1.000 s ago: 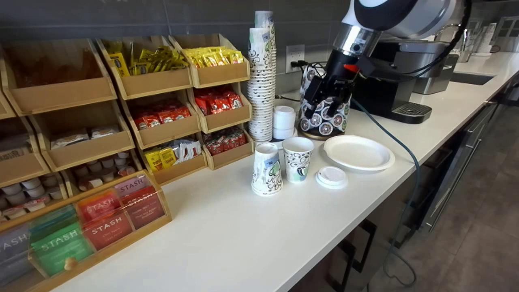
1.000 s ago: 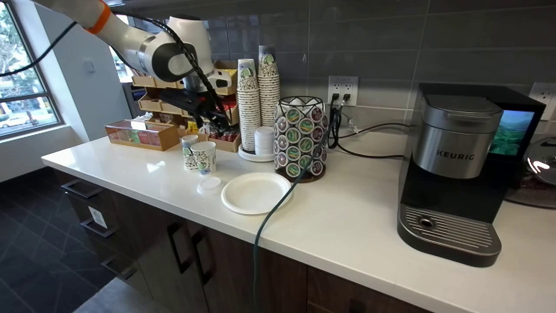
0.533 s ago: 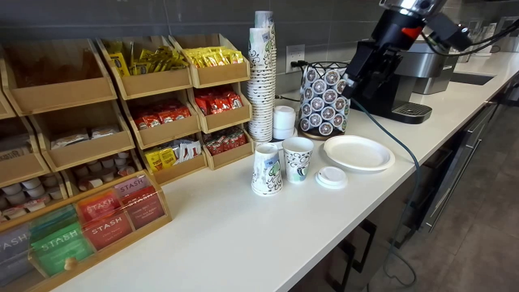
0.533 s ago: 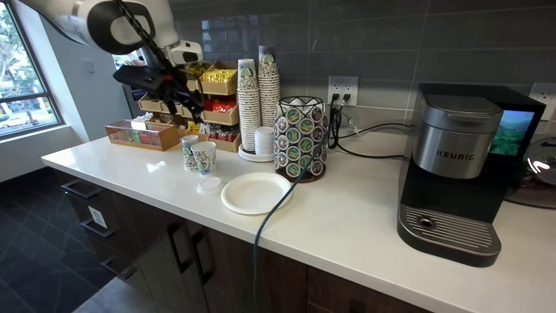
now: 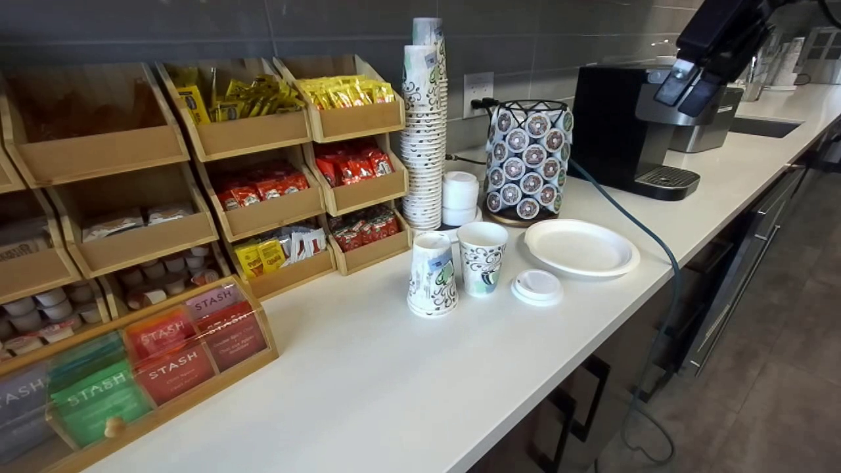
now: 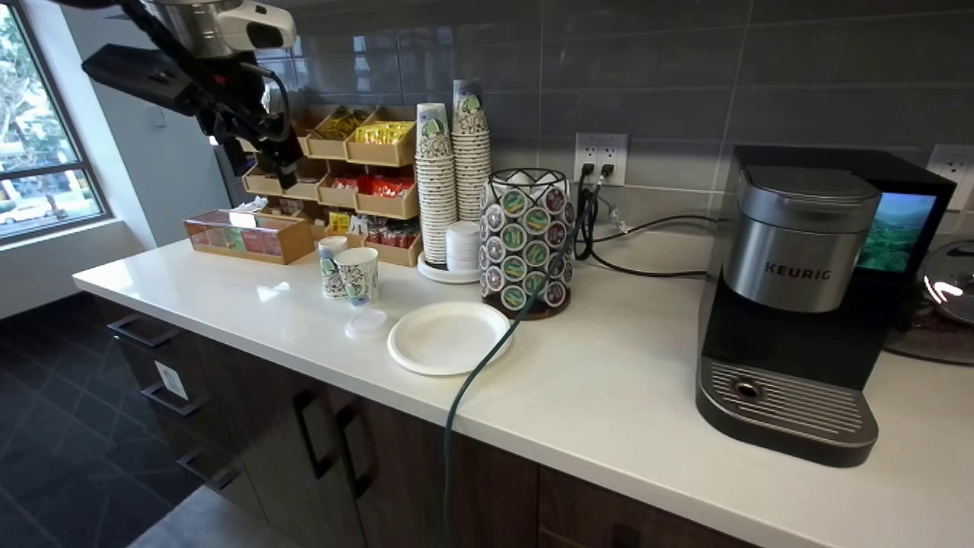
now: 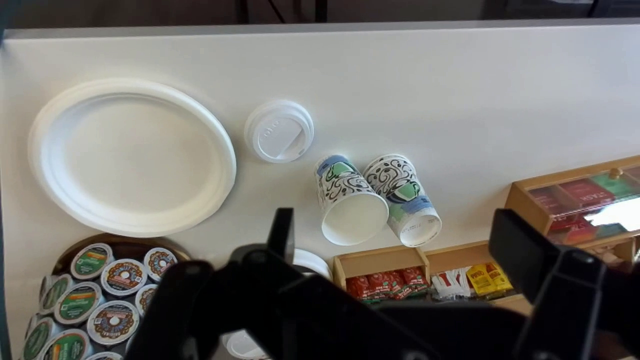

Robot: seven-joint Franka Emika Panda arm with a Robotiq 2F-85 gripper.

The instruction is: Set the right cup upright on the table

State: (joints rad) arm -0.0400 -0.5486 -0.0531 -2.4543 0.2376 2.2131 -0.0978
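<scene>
The right cup (image 5: 483,259) stands upright on the table (image 5: 368,368), its open mouth up, at the right of the pair in both exterior views (image 6: 358,275). The near-identical cup (image 5: 432,276) close beside it stands mouth down. In the wrist view the right cup (image 7: 345,187) shows its open mouth, and the mouth-down cup (image 7: 400,187) shows its closed base. I cannot tell whether they touch. My gripper (image 7: 395,230) is open and empty, its fingers wide apart. It is raised well above the table, away from the cups, in both exterior views (image 5: 686,92) (image 6: 262,164).
A white lid (image 5: 537,287) and a plate (image 5: 581,247) lie beside the cups. Tall cup stacks (image 5: 424,131), a pod carousel (image 5: 527,161) and wooden bins (image 5: 368,249) stand behind. A coffee maker (image 6: 799,304) stands farther along. A green cable (image 6: 487,361) crosses the front edge (image 6: 578,468).
My gripper has moved up and away from the cups, rightward in an exterior view and leftward in another. The cups, lid and plate have not moved.
</scene>
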